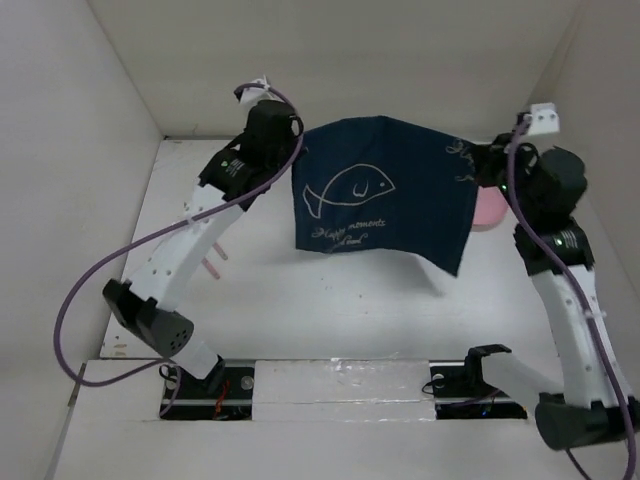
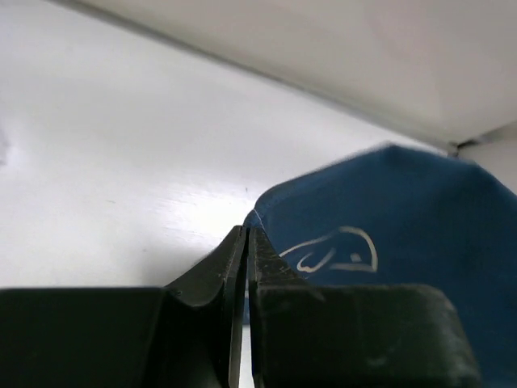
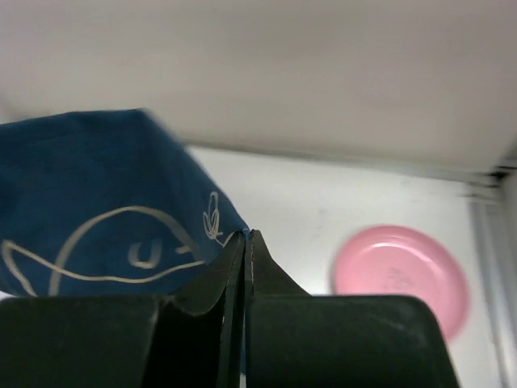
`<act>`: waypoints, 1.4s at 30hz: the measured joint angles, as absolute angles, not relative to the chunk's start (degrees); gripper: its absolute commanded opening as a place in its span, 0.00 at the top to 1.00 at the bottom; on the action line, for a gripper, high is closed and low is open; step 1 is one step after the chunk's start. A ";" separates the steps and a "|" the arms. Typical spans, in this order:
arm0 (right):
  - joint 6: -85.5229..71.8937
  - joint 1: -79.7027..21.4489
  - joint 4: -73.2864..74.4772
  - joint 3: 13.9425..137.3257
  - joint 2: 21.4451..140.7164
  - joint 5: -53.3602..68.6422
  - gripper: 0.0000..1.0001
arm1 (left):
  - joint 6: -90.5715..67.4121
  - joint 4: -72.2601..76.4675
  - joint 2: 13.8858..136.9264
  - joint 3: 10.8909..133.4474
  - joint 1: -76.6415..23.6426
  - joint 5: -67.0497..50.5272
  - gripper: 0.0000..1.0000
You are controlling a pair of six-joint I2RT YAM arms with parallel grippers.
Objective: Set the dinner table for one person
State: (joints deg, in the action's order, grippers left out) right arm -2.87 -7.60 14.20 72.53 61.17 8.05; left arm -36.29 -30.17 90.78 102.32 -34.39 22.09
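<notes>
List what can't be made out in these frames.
- Pink plate: top view, mostly hidden behind the navy placemat and right arm; blurred in the right wrist view.
- Pink sticks: top view, partly under the left arm, too small to identify.
- Dinner table beneath the placemat: top view, covered by the cloth.
- Most of the placemat: wrist views, cut off by frame edges.

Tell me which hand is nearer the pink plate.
Right. The right hand pinches a corner of the navy placemat just beside the pink plate; the left hand pinches the opposite corner, across the placemat.
</notes>
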 measured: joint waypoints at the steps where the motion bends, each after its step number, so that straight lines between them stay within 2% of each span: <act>1: -2.81 -6.81 15.55 72.53 57.91 5.89 1.00 | -35.90 -31.48 89.12 103.37 -34.37 23.40 1.00; 6: -2.44 -6.39 21.08 73.34 47.22 1.41 1.00 | -33.78 -33.93 78.39 102.98 -34.37 26.81 1.00; 13: -2.42 -6.52 25.98 73.58 42.28 2.81 1.00 | -32.05 -30.70 60.97 95.20 -34.57 22.57 1.00; 21: -2.39 -6.79 28.47 75.79 41.12 4.82 1.00 | -32.10 -29.74 56.86 94.70 -34.54 19.77 1.00; 27: -2.33 -6.76 24.27 76.03 47.31 6.07 1.00 | -33.76 -28.34 63.02 94.13 -34.30 25.04 1.00; 34: -2.20 -6.76 14.57 76.01 67.00 8.99 1.00 | -33.04 -23.31 82.24 95.74 -33.23 29.28 1.00; 41: -1.76 -6.72 11.05 80.84 88.33 10.37 0.99 | -33.63 -23.44 100.97 103.90 -21.65 23.11 1.00; 42: -1.74 -6.72 11.03 82.26 91.33 10.68 0.92 | -33.71 -23.42 103.35 105.82 -19.86 22.15 1.00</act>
State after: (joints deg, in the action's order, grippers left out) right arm -1.74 -6.72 11.03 82.26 91.33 10.68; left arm -33.71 -23.42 103.35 105.82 -19.86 22.15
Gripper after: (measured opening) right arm 0.017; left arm 0.003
